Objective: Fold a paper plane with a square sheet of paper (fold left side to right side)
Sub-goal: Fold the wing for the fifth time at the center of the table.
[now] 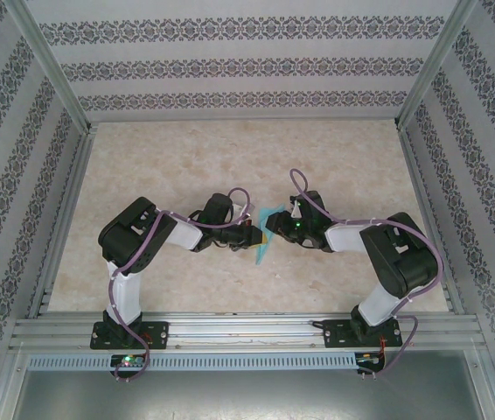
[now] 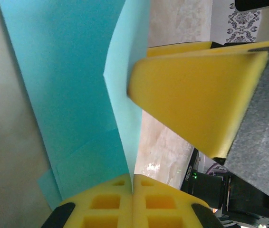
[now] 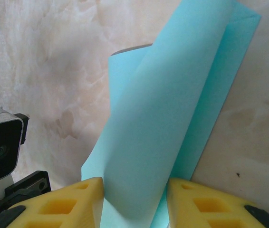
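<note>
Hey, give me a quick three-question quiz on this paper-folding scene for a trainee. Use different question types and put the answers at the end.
1. True or false: the turquoise paper lies flat and unfolded.
2. Pick one. The left gripper is: A) wide open above the paper; B) shut on a layer of the paper; C) shut with nothing in it.
3. Fill the gap: a curled flap of the paper sits inside the open jaws of the ____ gripper.

Key
1. False: one flap curls up off the rest.
2. B.
3. Right: the right gripper.
</note>
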Robot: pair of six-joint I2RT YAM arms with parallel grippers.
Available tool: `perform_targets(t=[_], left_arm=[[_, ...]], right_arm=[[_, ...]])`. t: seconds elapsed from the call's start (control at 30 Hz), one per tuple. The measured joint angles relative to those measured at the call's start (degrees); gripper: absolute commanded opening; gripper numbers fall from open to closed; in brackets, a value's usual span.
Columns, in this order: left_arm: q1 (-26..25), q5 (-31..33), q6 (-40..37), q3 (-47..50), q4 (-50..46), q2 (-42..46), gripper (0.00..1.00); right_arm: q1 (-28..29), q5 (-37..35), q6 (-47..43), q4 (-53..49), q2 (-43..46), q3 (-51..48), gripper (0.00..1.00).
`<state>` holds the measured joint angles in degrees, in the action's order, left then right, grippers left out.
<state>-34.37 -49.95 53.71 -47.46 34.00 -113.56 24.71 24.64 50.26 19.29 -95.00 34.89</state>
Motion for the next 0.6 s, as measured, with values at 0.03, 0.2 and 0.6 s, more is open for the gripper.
perform_targets(t=[0.03, 0.2, 0.6], left_arm=[[0.0, 0.0, 0.15, 0.09, 0.0, 0.0, 0.11], [0.09, 0.0, 0.79, 1.16, 1.31, 0.0, 0.18], [2.16, -0.2, -0.33, 1.68, -0.26, 3.5, 0.32]], right_arm=[[0.09, -0.13, 0.04, -0.42, -0.11, 0.2, 0.39], [0.2, -0.57, 0.5, -1.84, -0.59, 1.01, 0.38], [0.2, -0.61, 0.66, -2.62, -0.83, 1.49, 0.38]])
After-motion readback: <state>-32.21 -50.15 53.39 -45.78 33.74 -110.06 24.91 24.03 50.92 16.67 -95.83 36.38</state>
